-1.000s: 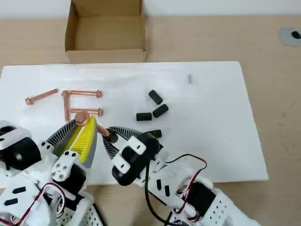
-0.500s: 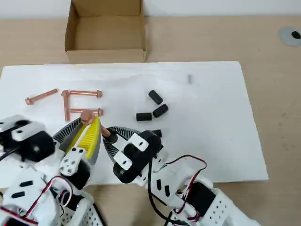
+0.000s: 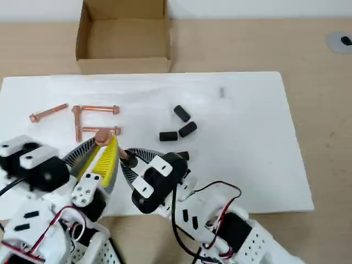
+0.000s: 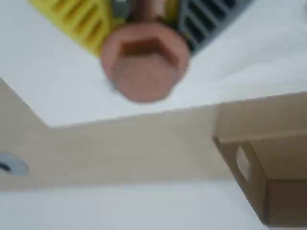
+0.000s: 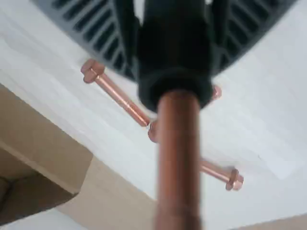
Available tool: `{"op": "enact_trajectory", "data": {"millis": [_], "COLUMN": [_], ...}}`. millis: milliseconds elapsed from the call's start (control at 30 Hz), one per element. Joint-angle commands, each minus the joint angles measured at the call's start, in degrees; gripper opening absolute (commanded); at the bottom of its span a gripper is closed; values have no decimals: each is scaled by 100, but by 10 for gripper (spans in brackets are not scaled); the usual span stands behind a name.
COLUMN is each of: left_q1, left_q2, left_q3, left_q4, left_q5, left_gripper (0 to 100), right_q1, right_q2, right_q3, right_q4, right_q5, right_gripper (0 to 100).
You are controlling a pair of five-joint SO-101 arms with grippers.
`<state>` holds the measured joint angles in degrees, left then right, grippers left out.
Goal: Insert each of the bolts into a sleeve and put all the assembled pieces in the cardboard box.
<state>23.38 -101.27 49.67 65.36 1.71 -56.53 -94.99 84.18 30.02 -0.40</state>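
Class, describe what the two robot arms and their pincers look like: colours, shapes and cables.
The left arm and the right arm are white shells with black motor blocks, and thin black and red cables loop along them. The left pincer has one yellow and one grey finger, both wedge-shaped and ribbed. The right pincer has two dark grey ribbed fingers.

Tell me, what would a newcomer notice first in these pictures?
Near the front of the white mat, the left gripper pinches a copper bolt whose shaft runs into a black sleeve held by the right gripper. Beyond them lie loose bolts and loose sleeves, and an open cardboard box stands past the mat's far edge.
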Motion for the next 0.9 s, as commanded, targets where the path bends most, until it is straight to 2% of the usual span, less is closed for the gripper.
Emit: {"op": "enact_trajectory", "data": {"millis": [0,100,300,733,800,867], "left_q1": [396,651,633,624,633,642], "left_q2": [57,57,48,48,48,84], "left_q3": [123,185,369,334,334,185], "left_q4": [-123,-123,-79,651,721,1152], "left_q5": [-9,-9,-44,-422,-422,-387], "left_gripper": [6,6,6,11,32,88], "right_q1": [84,84,84,101,101,110], "right_q2": [-136,-136,-136,-136,-136,-136], "right_q3": [-215,-215,-215,-268,-277,-286], "right_q4": [-149,-149,-149,-123,-123,-123], "right_q5": [-62,-62,-62,-62,-62,-35], "right_gripper": [10,10,10,10,10,10]}}
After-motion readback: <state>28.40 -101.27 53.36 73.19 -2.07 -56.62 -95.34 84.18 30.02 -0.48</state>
